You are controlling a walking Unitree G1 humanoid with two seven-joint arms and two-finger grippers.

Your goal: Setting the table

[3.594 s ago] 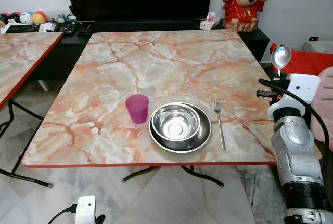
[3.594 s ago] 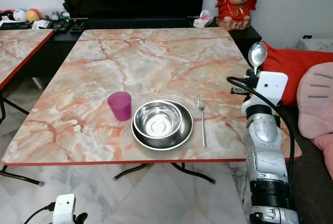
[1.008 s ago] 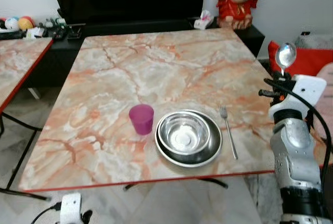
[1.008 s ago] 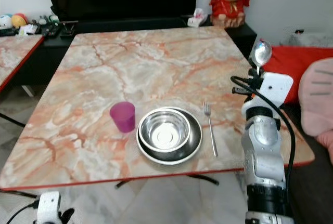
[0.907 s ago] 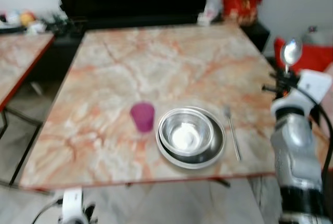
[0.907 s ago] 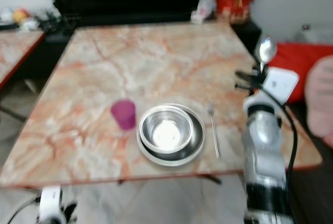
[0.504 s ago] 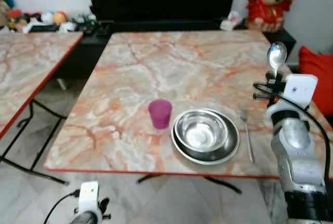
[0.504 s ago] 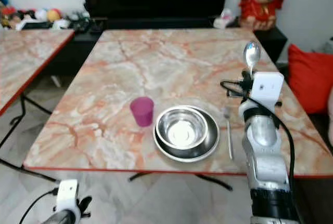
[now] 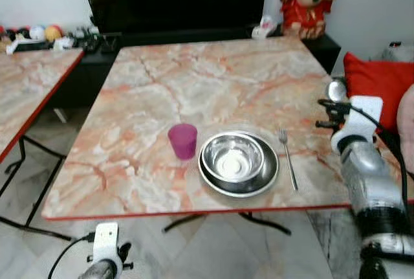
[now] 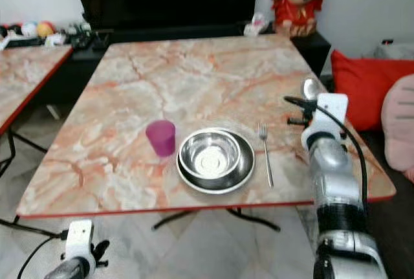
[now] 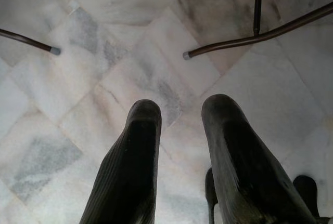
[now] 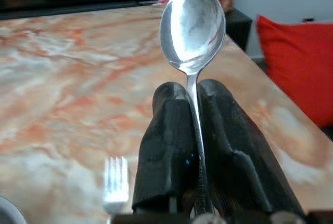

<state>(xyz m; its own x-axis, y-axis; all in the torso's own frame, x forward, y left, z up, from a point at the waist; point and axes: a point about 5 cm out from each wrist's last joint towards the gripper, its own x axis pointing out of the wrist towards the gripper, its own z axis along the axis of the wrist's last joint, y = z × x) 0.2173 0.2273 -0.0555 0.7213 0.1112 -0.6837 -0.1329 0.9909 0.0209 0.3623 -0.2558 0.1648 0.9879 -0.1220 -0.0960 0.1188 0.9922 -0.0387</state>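
On the marble-patterned worktop (image 9: 194,78) with its red edge, a steel bowl (image 9: 233,156) sits inside a wider steel plate (image 9: 270,174), near the front edge. A purple cup (image 9: 183,140) stands upright just beside the plate on the robot's left, apart from it. A fork (image 9: 287,166) lies flat just to the right of the plate, tines pointing away from the robot. The right gripper (image 12: 192,96) is raised over the right-hand edge of the worktop, to the right of the fork, its two black fingers pressed together on the handle of a spoon (image 12: 193,29); the spoon stands upright with its bowl above the fingertips. The left gripper (image 11: 179,112) hangs low over the marble floor (image 11: 104,42) near the worktop's metal legs (image 11: 250,37), its fingers spread and holding nothing. A second marble worktop (image 9: 32,85) stands at the left, a red cushion (image 9: 378,81) at the right, and a red figurine (image 9: 309,0) sits on the dark cabinet behind.
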